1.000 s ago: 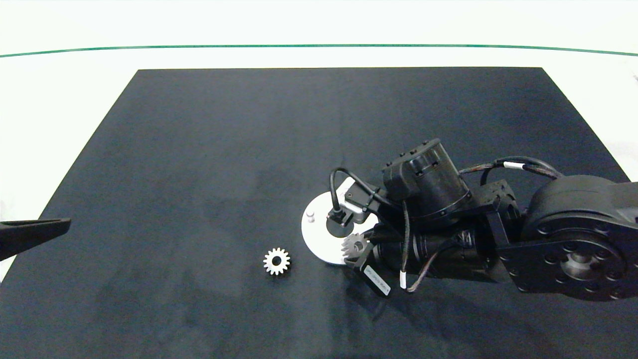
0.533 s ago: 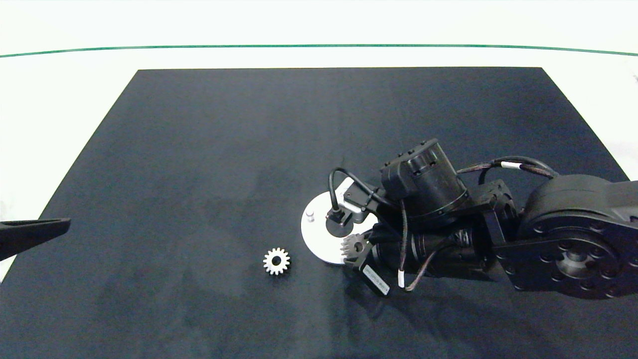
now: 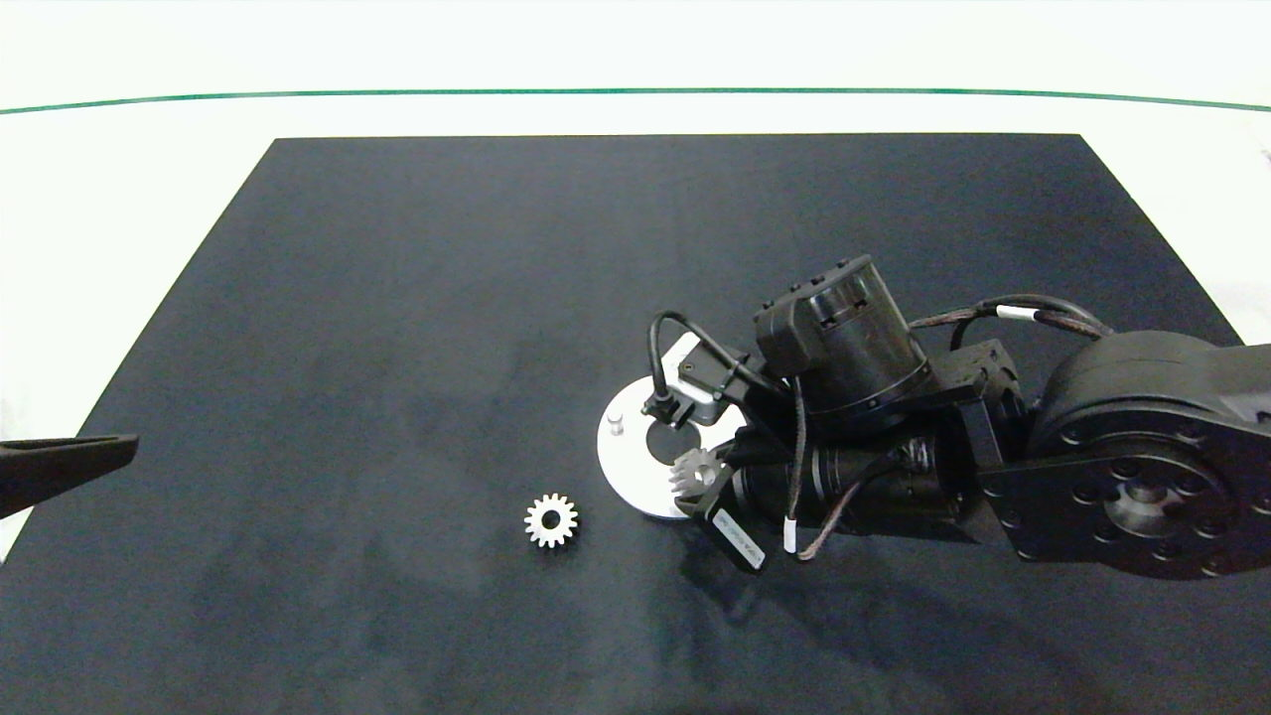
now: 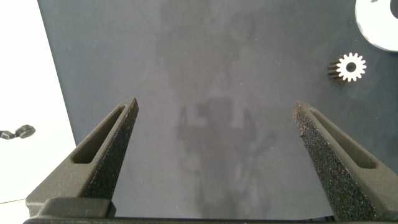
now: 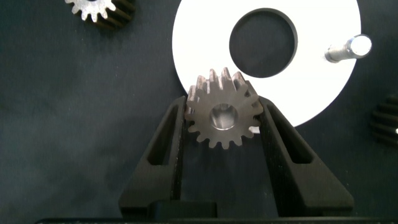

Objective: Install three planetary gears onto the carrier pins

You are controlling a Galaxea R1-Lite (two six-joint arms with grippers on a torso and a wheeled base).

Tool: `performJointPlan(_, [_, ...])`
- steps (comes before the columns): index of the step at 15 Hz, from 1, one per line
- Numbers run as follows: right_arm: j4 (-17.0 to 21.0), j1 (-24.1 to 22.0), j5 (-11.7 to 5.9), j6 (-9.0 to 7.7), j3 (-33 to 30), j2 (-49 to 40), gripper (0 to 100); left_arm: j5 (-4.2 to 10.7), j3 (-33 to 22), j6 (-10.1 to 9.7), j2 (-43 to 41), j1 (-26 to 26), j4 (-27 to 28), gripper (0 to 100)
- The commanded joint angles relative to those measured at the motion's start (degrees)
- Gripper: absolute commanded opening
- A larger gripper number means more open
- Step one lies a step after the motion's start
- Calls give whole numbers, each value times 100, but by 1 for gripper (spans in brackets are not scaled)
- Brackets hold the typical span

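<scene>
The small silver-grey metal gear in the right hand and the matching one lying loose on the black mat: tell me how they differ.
The held silver-grey gear is clamped between the right hand's fingers; the loose silver-grey gear lies free, touched by nothing. The held gear sits at the flat white disc's edge; the loose one rests flat on the black mat, apart from the disc. Both are toothed with a small centre bore.

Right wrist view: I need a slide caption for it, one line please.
Right gripper shut on a planetary gear at the white carrier disc's edge, one pin visible.
</scene>
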Motion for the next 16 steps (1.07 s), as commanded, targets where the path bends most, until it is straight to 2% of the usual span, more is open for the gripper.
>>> performJointPlan(1, [5, 0, -6, -5, 9, 92, 22, 2, -1, 7, 1, 0, 22, 100])
performJointPlan(16, [5, -8, 3, 22, 255, -13, 22, 2, 17, 33, 1, -114, 31, 100])
